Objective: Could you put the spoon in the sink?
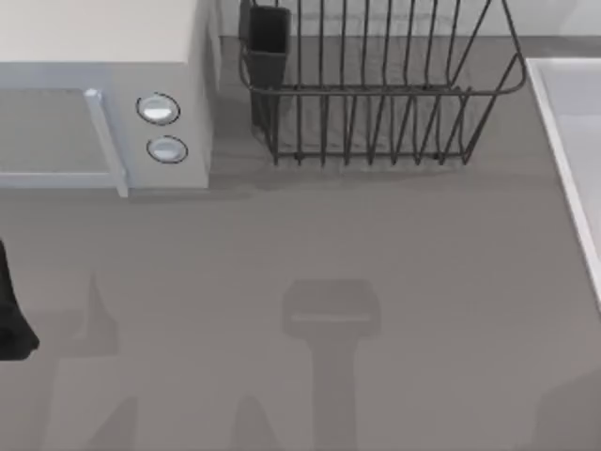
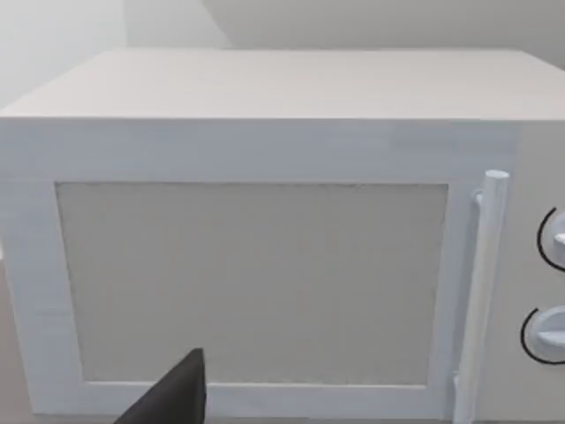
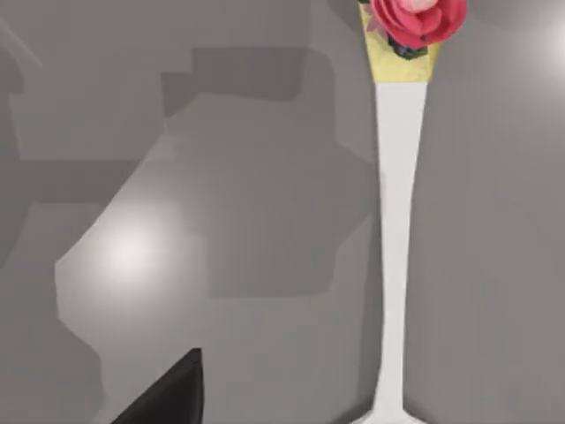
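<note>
My left arm sits at the 9 o'clock edge of the desk, its camera facing the microwave door, with one dark finger of my left end effector in sight; I cannot tell whether its fingers are apart or together. My right wrist camera looks down on the spoon, lying flat on the grey desk: a long white handle topped by a yellow patch and a red flower ornament. One dark finger of my right end effector is near it, not touching; whether that end effector is apart or together I cannot tell. The sink lies at 3 o'clock, beside the wire dish rack at 12 o'clock.
</note>
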Robot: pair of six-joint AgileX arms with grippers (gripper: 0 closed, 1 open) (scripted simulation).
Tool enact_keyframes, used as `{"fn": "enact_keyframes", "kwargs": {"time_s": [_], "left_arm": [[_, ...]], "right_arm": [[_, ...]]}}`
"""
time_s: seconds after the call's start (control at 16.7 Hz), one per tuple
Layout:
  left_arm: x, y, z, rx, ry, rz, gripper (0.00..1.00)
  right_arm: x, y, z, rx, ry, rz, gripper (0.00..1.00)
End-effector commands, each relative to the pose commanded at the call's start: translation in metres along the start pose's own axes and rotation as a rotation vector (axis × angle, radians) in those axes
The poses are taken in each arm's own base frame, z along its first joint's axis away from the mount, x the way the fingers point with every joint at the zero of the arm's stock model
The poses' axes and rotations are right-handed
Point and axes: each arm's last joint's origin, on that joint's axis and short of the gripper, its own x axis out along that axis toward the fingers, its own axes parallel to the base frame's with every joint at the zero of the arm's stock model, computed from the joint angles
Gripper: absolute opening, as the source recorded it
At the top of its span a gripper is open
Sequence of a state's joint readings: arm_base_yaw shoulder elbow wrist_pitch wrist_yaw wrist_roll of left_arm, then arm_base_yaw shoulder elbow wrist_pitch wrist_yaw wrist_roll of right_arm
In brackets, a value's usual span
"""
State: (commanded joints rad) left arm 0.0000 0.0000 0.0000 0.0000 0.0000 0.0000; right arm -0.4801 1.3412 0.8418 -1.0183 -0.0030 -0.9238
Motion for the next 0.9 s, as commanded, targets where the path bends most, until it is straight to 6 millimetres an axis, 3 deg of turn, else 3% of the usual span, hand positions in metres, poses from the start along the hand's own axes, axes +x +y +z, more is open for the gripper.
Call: {"fn": "enact_keyframes", "kwargs": {"time_s": [0.54,0.9], "left_arm": [[0.000,0.000,0.000,0.000,0.000,0.000,1.00],[0.000,0.000,0.000,0.000,0.000,0.000,1.00]], "right_arm": [[0.005,-0.007,0.001,-0.019,0.030,0.041,1.00],[0.061,-0.010,0.003,-0.017,0.026,0.036,1.00]]}}
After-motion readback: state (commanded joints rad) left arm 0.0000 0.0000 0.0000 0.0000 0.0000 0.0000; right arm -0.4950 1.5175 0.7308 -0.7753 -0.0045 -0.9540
